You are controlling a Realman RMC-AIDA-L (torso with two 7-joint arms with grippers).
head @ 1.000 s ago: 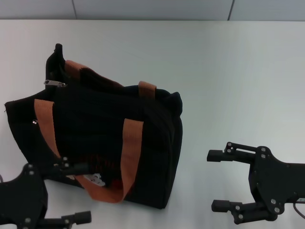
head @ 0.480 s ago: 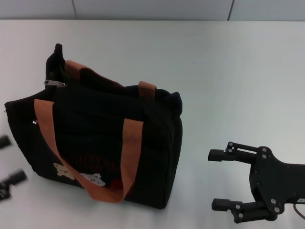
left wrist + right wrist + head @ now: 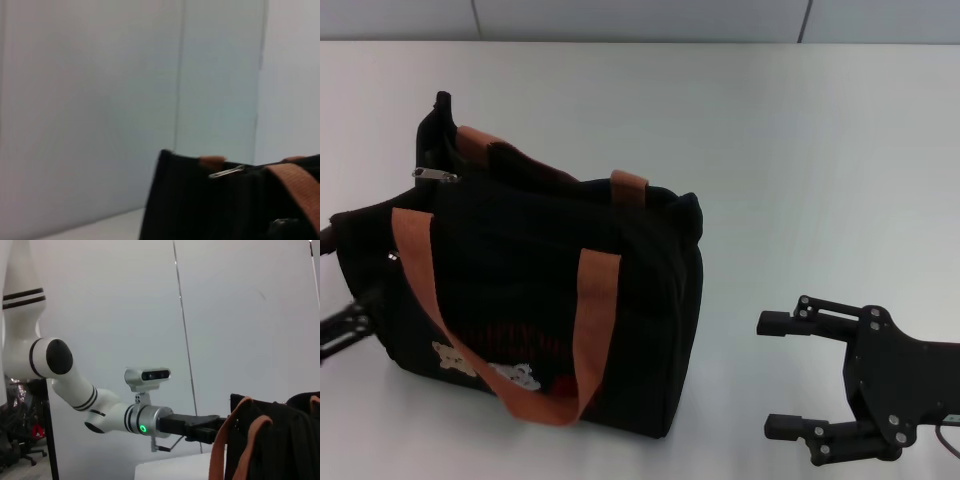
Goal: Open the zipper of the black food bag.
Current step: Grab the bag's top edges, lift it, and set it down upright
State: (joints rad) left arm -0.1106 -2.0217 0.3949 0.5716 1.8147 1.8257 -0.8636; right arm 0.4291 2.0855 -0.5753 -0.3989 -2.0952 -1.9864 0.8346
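Observation:
The black food bag [image 3: 530, 280] stands on the white table, with orange-brown handles [image 3: 595, 330] and small bear patches low on its front. The zipper's silver pull tab [image 3: 435, 175] lies at the bag's far left top corner, and it also shows in the left wrist view as the pull tab [image 3: 226, 172]. My left gripper [image 3: 334, 286] is open at the picture's left edge, with one finger on each side of the bag's left end. In the right wrist view the left gripper [image 3: 200, 426] reaches up to the bag [image 3: 280, 440]. My right gripper [image 3: 780, 376] hangs open to the right of the bag, holding nothing.
A smaller silver pull [image 3: 393, 257] sits on the bag's left side panel. The white table [image 3: 800, 180] stretches behind and to the right of the bag, up to a grey wall [image 3: 640, 18].
My left gripper moved from in front of the bag's lower left corner out to the left, then back in beside the bag's left end. The right arm and the bag stayed still.

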